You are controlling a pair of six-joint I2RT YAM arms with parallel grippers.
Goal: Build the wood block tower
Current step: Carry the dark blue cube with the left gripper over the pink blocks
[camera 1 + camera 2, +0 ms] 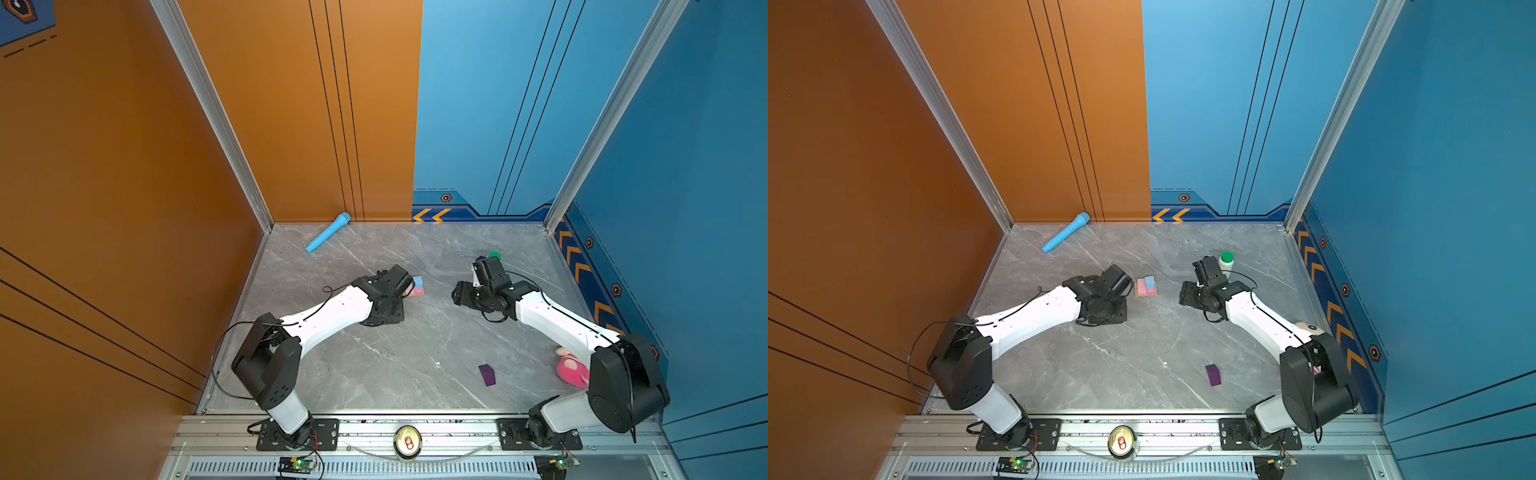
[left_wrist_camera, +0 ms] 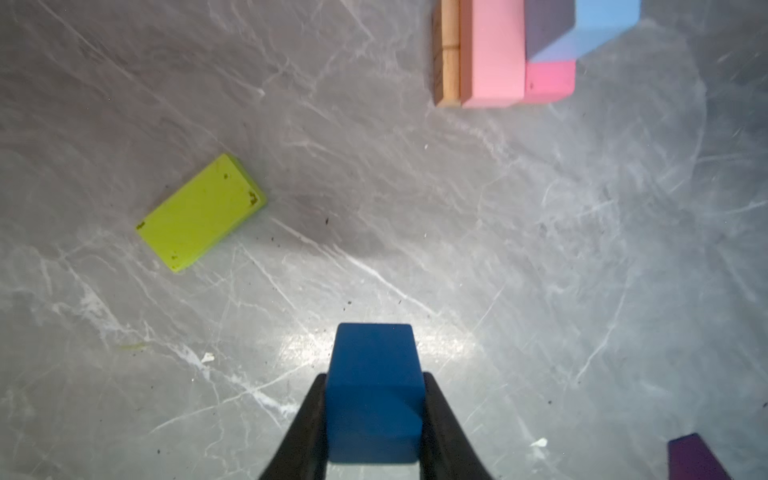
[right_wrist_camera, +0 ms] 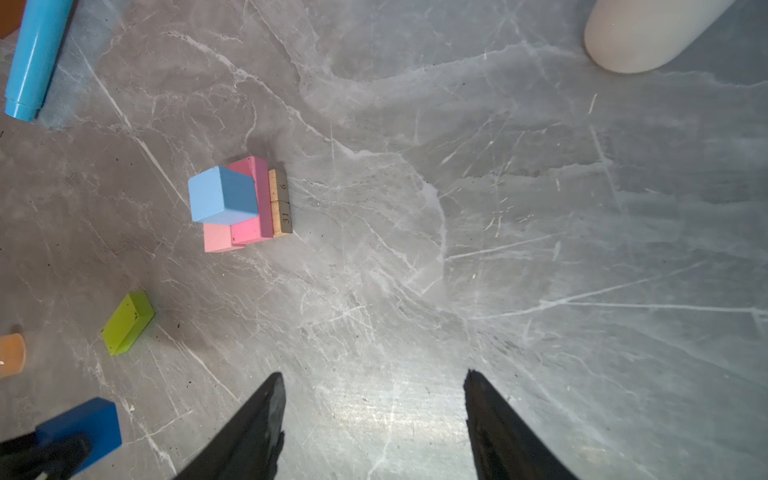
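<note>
Left gripper (image 2: 374, 375): your jaws clamp the dark-blue cube (image 2: 374, 395), held ready for stacking.
Tower (image 1: 1146, 286): mid-table (image 1: 1142, 353), light-blue cube (image 3: 222, 195) on pink bars (image 3: 249, 230) (room beside it, I judge).
Right gripper (image 3: 374, 374): jaws apart, empty, clear of your approach.

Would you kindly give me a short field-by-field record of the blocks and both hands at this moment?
left hand: shut on the dark-blue cube
right hand: open, empty, over bare table
tower: tan bars at the bottom, pink bars on them, light-blue cube on top
lime bar: flat on the table, apart from the tower
purple block: on the table, far from the tower
</note>
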